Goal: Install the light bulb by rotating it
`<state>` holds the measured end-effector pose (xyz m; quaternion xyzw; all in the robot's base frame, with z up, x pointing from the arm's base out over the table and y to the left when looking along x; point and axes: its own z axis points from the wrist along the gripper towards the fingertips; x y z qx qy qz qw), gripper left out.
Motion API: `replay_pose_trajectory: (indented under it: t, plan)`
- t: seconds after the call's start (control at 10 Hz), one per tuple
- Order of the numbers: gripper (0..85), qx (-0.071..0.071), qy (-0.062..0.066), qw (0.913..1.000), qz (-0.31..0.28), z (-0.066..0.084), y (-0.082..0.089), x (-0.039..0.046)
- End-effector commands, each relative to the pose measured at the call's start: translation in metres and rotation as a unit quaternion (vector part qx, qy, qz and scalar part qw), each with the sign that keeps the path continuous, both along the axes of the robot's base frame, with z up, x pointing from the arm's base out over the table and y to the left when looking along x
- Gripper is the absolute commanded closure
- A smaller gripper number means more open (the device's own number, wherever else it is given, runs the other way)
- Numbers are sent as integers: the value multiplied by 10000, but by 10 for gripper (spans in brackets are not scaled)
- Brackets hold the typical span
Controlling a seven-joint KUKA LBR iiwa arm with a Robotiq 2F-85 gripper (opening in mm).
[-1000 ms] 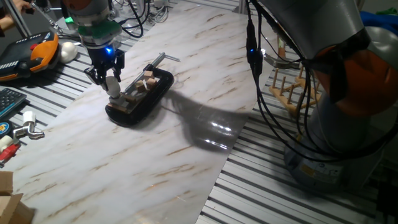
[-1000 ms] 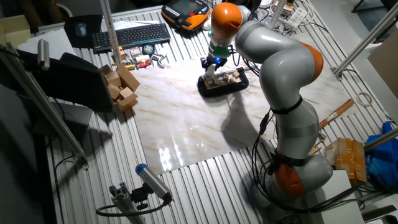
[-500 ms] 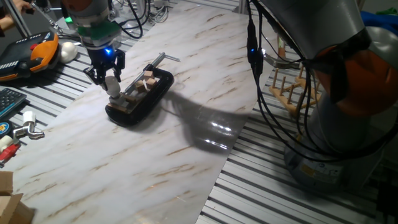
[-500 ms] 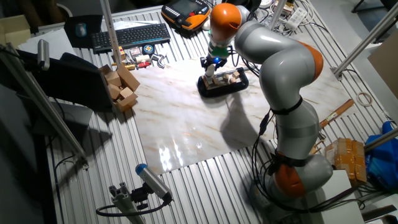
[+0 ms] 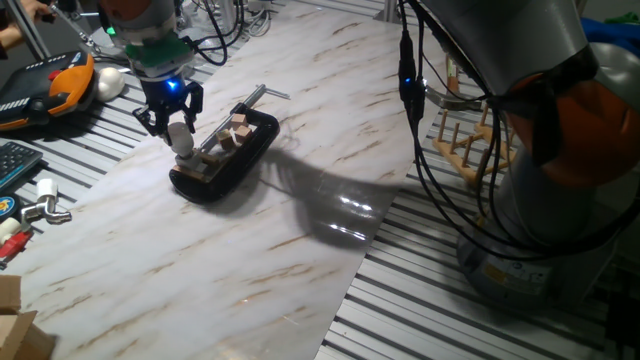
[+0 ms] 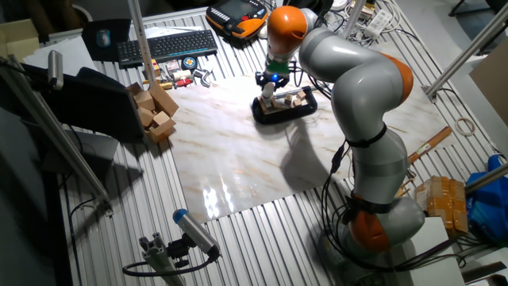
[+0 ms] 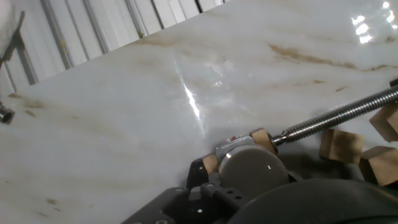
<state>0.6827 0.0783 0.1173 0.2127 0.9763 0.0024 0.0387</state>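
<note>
The light bulb [image 5: 182, 143] is a small frosted white globe standing upright at the left end of a black tray [image 5: 245, 160]. My gripper [image 5: 174, 128] comes down from above, its dark fingers closed on either side of the globe. In the other fixed view, the gripper [image 6: 270, 87] sits over the same end of the tray [image 6: 287, 113]. The hand view looks down on the bulb [image 7: 252, 169], with its grey base [image 7: 233, 146] just beyond it. My fingertips themselves are hidden there.
Small wooden blocks [image 5: 232, 130] and a threaded metal rod [image 7: 336, 118] lie in the tray. A larger white egg-shaped ball [image 5: 108, 82] and an orange pendant [image 5: 62, 85] sit at the far left. A wooden rack [image 5: 470, 140] stands to the right.
The hand has turned very slightly over the bulb. Bulb and tray stay where they were.
</note>
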Motion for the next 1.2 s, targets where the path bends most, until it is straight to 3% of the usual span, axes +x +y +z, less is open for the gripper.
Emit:
replay_pose_trajectory:
  t: [0.0, 0.3, 0.8, 1.1]
  plan:
    - [850, -53, -39, 9995, -303, 4, -4, -2]
    - [850, 30, -91, 9967, -805, -5, -4, -2]
    - [850, 31, -109, 9959, -896, -34, 1, -1]
    - [850, 102, -115, 9930, -1170, -47, 1, 1]
